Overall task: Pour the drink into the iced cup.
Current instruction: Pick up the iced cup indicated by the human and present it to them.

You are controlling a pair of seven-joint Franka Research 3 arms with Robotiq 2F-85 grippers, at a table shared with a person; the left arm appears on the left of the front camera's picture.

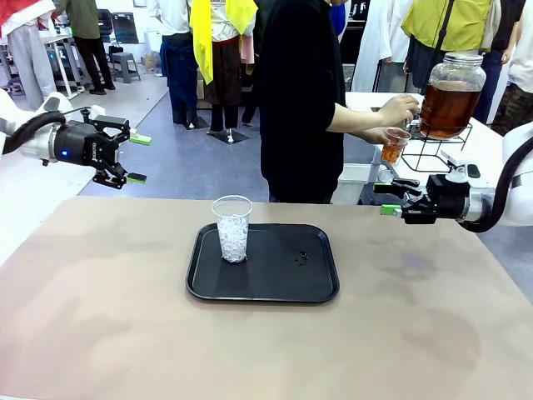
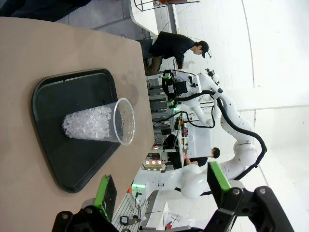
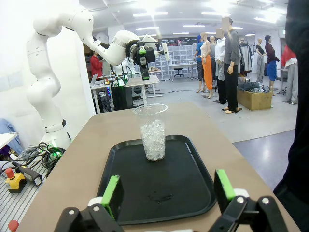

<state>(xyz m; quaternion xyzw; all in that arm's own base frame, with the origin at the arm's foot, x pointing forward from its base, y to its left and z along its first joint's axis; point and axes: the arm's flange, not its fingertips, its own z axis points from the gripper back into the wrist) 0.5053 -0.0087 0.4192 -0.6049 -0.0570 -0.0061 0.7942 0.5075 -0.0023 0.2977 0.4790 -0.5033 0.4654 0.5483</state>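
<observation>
My left gripper (image 1: 137, 158) and right gripper (image 1: 387, 198) hung wide open, holding nothing. The clear plastic cup of ice (image 1: 232, 228) stood upright on the black rectangular tray (image 1: 316, 287); a person (image 1: 296, 100) held a small cup of amber drink (image 1: 395, 147) beyond.

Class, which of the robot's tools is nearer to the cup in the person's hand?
Right. The right tool, open, sits close by and just below the cup. The left tool, also open, is far off at the opposite side.
</observation>
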